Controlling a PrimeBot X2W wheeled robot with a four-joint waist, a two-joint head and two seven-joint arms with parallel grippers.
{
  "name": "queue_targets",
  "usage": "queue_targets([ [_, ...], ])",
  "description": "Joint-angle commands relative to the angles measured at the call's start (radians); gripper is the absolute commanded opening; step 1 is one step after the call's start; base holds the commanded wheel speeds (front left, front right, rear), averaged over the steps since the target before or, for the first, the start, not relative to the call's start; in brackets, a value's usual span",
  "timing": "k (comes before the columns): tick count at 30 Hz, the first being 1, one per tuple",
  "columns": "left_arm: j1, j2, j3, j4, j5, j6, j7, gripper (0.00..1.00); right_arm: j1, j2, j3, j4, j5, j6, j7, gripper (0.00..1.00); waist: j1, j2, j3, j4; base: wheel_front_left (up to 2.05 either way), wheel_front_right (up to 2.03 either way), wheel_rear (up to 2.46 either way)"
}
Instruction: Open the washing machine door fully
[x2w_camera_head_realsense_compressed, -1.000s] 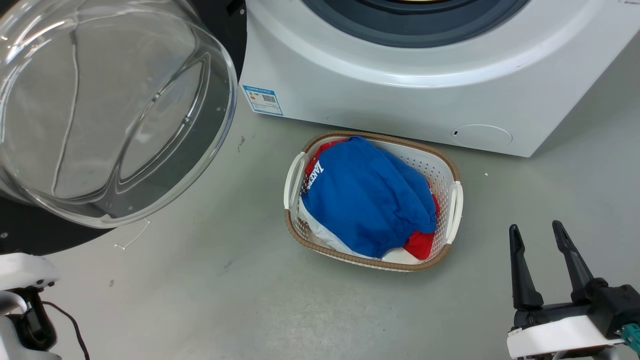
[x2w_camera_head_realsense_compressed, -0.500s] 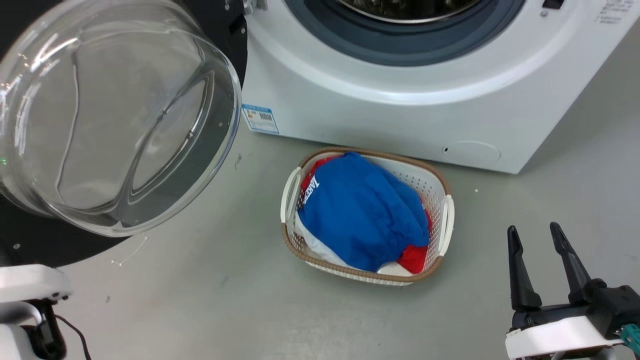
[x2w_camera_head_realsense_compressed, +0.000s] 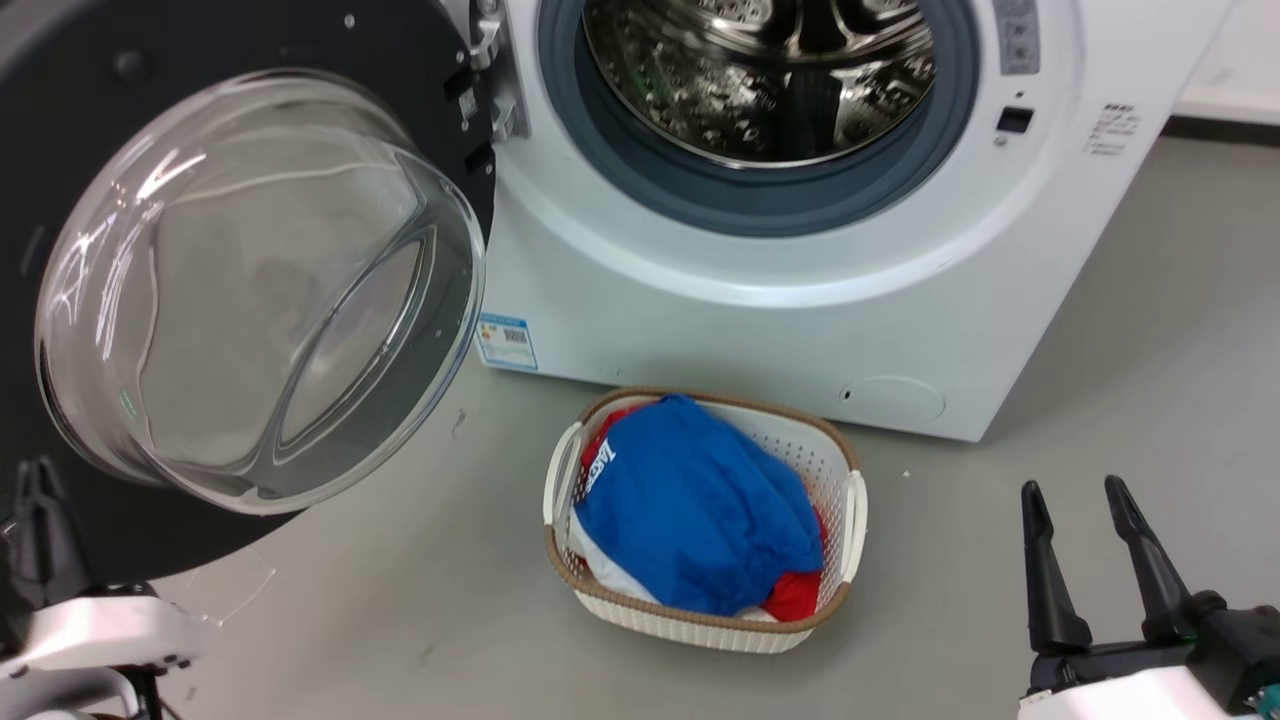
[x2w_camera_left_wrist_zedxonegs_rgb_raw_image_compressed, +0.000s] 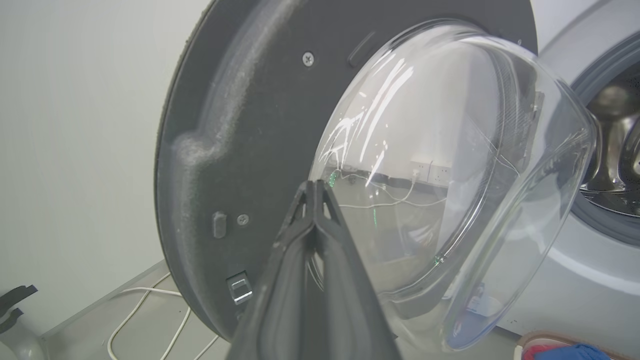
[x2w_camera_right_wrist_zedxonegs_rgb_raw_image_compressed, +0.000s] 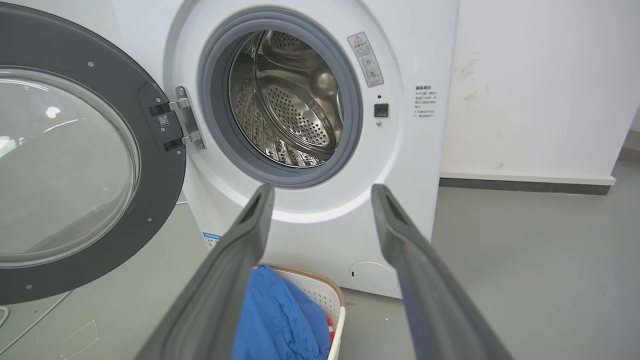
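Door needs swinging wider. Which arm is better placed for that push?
Left, likely. The left claw, shut, points at the door beside its glass bowl. The right claw, open, hangs past the laundry basket, away from the door.

One washing machine (x2w_camera_head_realsense_compressed: 760, 330), one door (x2w_camera_head_realsense_compressed: 260, 290), one laundry basket (x2w_camera_head_realsense_compressed: 700, 625), four fingers (x2w_camera_head_realsense_compressed: 1040, 560)

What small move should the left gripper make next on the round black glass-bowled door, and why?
Probably a gentle push outward with the shut left gripper on the round glossy black washing machine door: its tips sit by the glass bowl, and the door, already wide, may swing slightly further.
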Motion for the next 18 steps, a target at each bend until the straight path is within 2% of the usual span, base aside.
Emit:
queue_targets([
  [1,0.025,-0.013,-0.016,-0.025,0.008,-0.004,0.002,0.0,0.017,0.002,-0.007,-0.012,0.005,0.0,-0.002,1.0,0.0,0.0,-0.04,-0.015,0.0,0.0,0.0],
  [9,0.127,-0.048,-0.113,-0.117,0.017,-0.008,0.002,0.0,0.056,0.002,-0.018,-0.052,0.024,0.0,-0.002,1.0,0.0,0.0,-0.101,-0.047,0.0,0.0,0.0],
  [18,0.193,-0.061,-0.265,-0.195,0.011,0.004,0.002,0.0,0.078,0.002,-0.028,-0.078,0.027,0.0,-0.002,1.0,0.0,0.0,-0.125,-0.095,0.0,0.0,0.0],
])
